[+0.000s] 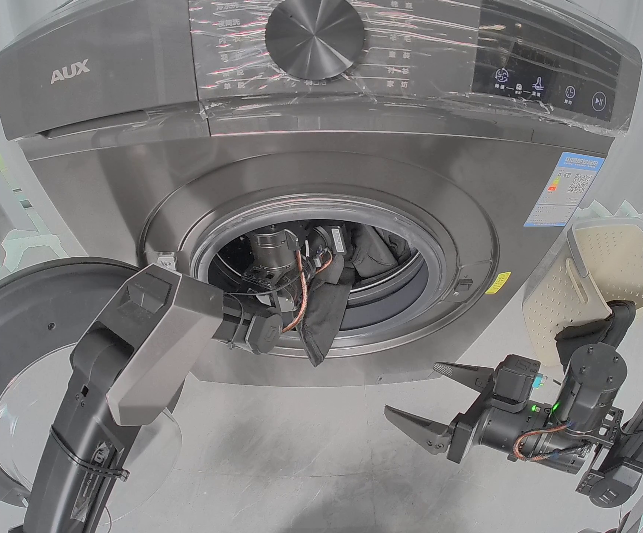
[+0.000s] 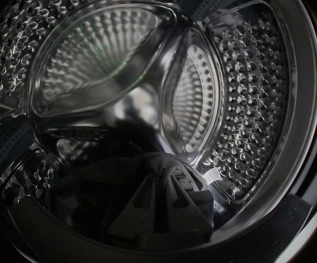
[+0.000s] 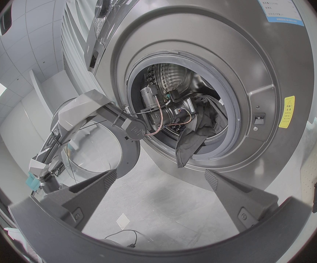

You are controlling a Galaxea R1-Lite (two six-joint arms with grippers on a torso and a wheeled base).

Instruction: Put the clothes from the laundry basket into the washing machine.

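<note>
Currently one dark garment (image 1: 325, 312) overhangs the drum (image 2: 253, 92), a second garment (image 1: 588, 334) the basket (image 1: 618, 260).

Brushed gunmetal grey over the big front-loading metal washing machine (image 1: 114, 186), with a spun silver sheen on its round metal dial (image 1: 314, 35). Glossy black on the flat control panel (image 1: 544, 75), dotted with pale blue-white icons. Blue and white on the rectangular paper label (image 1: 573, 186); bright yellow on the small slanted sticker (image 1: 498, 283). Shiny silver inside the steel drum (image 2: 246, 92), stamped all over with a dimpled pattern. Plain black on the crumpled cloth garment (image 1: 325, 312); white on the small fabric tag (image 2: 211, 175). Cream on the perforated plastic laundry basket (image 1: 618, 260), patterned with rows of small holes. Charcoal grey on the right gripper (image 1: 412, 389); copper on the thin cable (image 1: 303, 290).
</note>
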